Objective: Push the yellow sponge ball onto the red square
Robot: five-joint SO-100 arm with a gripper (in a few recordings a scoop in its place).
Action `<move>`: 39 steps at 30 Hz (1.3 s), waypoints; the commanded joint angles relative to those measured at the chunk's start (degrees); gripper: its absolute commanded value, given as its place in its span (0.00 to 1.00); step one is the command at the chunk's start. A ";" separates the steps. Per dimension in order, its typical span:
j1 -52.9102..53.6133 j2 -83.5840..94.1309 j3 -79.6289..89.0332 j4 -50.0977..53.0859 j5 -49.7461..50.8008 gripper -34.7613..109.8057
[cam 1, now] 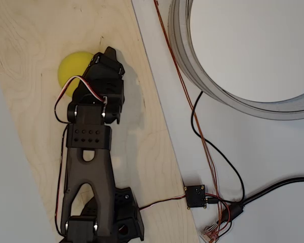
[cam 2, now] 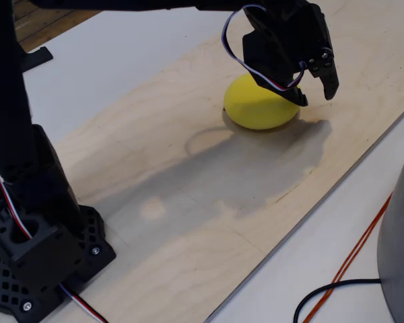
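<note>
Overhead view: your plywood board (cam 1: 35, 152) on the bench carries the arm, whose pincer (cam 2: 316, 91) hangs over the yellow sponge ball (cam 2: 256, 108), fingers slightly spread and empty. I can't spot a red square, so progress is unclear.

The arm covers the right part of the yellow ball (cam 1: 72, 68) in the overhead view. In the fixed view, the gripper (cam 2: 316, 87) hides the ball's (cam 2: 256, 108) top. A grey ring (cam 1: 192, 61) runs off the overhead view's edge.
</note>
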 commanded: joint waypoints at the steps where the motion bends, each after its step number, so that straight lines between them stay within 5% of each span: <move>1: -0.88 0.53 0.00 0.35 1.58 0.31; 39: -2.90 0.26 -0.44 -0.18 3.96 0.31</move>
